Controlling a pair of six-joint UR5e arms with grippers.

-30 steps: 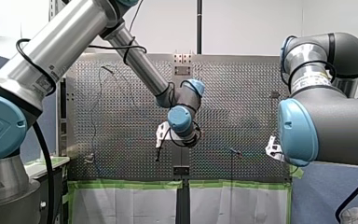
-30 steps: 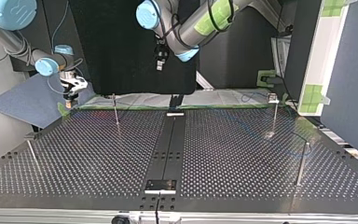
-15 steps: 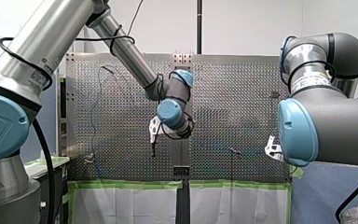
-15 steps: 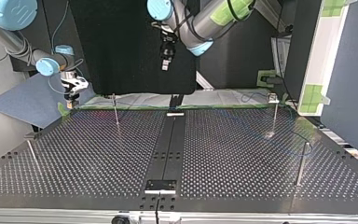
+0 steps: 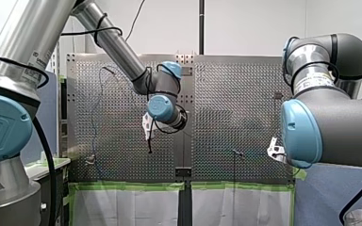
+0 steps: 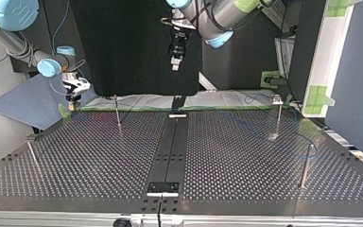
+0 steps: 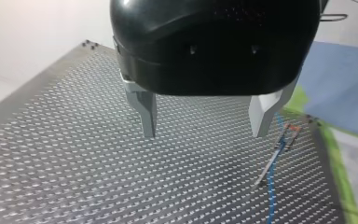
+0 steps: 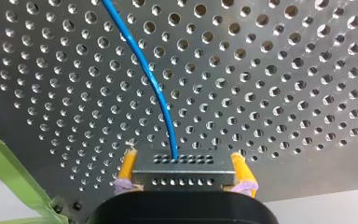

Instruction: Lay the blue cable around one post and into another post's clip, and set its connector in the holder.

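In the right wrist view my right gripper [image 8: 183, 163] has its yellow pads [image 8: 127, 167] shut on the metal connector [image 8: 182, 176]. The blue cable [image 8: 153, 86] runs from the connector across the perforated plate. At the top view's left this gripper [image 6: 73, 97] hovers by the plate's far corner. My left gripper [image 7: 205, 131] is open and holds nothing, high over the plate. Beside its finger [image 7: 262, 116] a thin post with a clip [image 7: 279, 148] stands with blue cable [image 7: 271, 198] at its clip. In the top view my left gripper [image 6: 176, 59] hangs above the far edge's middle.
Thin posts stand on the plate [image 6: 99, 161]: one at the far left [image 6: 117, 112], one at the far right [image 6: 278, 117], one at the near right [image 6: 305, 166], one at the near left [image 6: 32, 155]. A black strip [image 6: 171, 149] with a holder [image 6: 162, 188] runs down the middle.
My left arm has swung toward the front view's left, which is the top view's right, with its gripper still open. My right arm and the connector have stayed put.
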